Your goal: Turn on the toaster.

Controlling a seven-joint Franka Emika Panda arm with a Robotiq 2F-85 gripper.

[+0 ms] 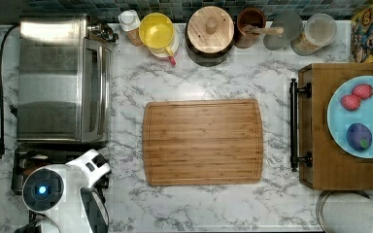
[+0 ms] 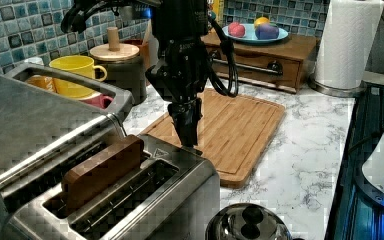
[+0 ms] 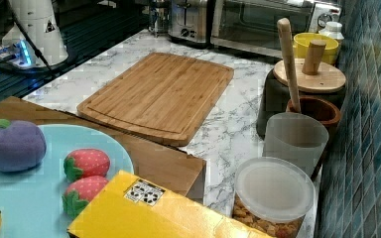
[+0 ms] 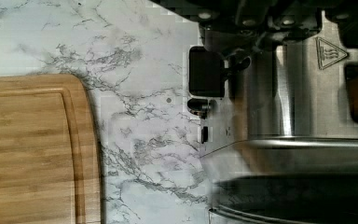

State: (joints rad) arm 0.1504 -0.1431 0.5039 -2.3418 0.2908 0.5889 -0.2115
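The arm (image 2: pixel 182 40) descends vertically, wrist directly above the claw (image 2: pixel 187 131). The claw points straight down, and its dark fingers (image 2: pixel 186 120) appear pressed close together. In the top view, the white arm housing (image 1: pixel 65 189) occupies the lower left corner.

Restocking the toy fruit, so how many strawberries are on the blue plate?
2. Both strawberries lie side by side on the blue plate: one nearer the backsplash, the other just beside it toward the cutting board.

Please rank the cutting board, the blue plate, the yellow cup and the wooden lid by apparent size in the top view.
1. cutting board
2. blue plate, partly cropped by the frame
3. wooden lid
4. yellow cup, only slightly smaller than the lid
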